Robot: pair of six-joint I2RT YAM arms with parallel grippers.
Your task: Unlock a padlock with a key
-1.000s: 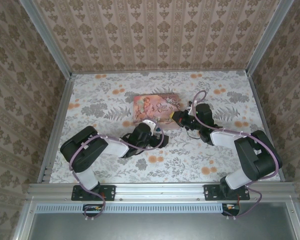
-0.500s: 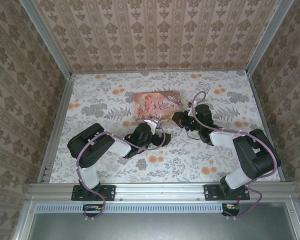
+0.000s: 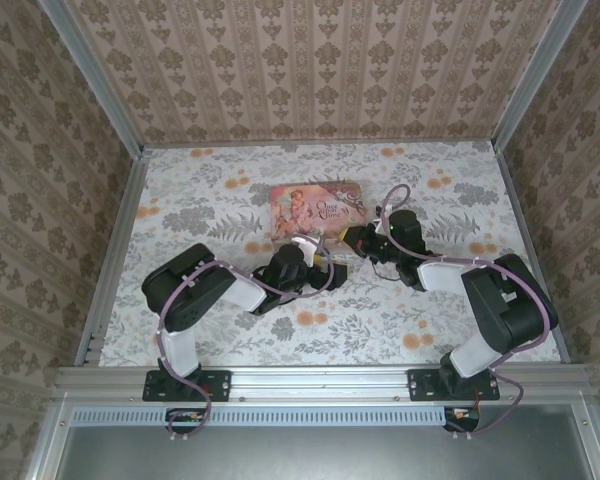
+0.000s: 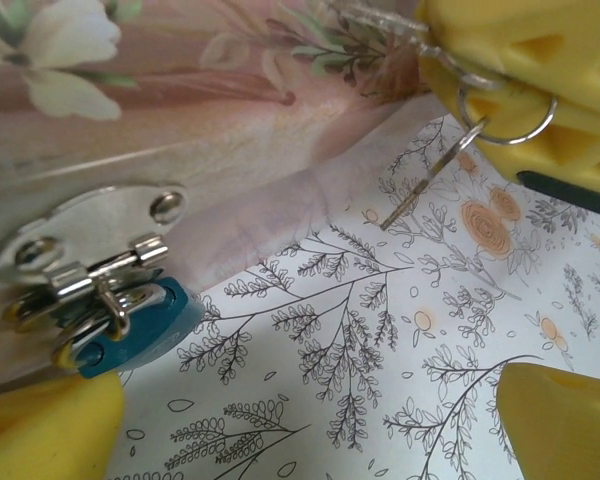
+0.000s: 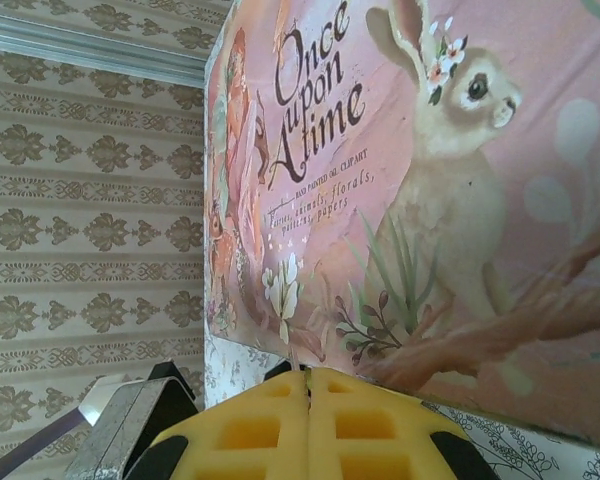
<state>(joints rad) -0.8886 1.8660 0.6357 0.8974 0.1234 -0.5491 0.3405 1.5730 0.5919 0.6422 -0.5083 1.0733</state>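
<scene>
Tin lid (image 5: 430,200) reads "Once upon A time"; left pincer (image 4: 300,430) apart beside padlock (image 4: 130,325); right pincer (image 5: 308,400) clamped on key (image 4: 380,18).

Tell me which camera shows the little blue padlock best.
The left wrist view: the padlock is close up, its teal body hanging from the silver hasp on the pink tin. In the top view that spot at the tin's near edge is too small to make out. The right wrist view faces the tin's pictured lid.
</scene>
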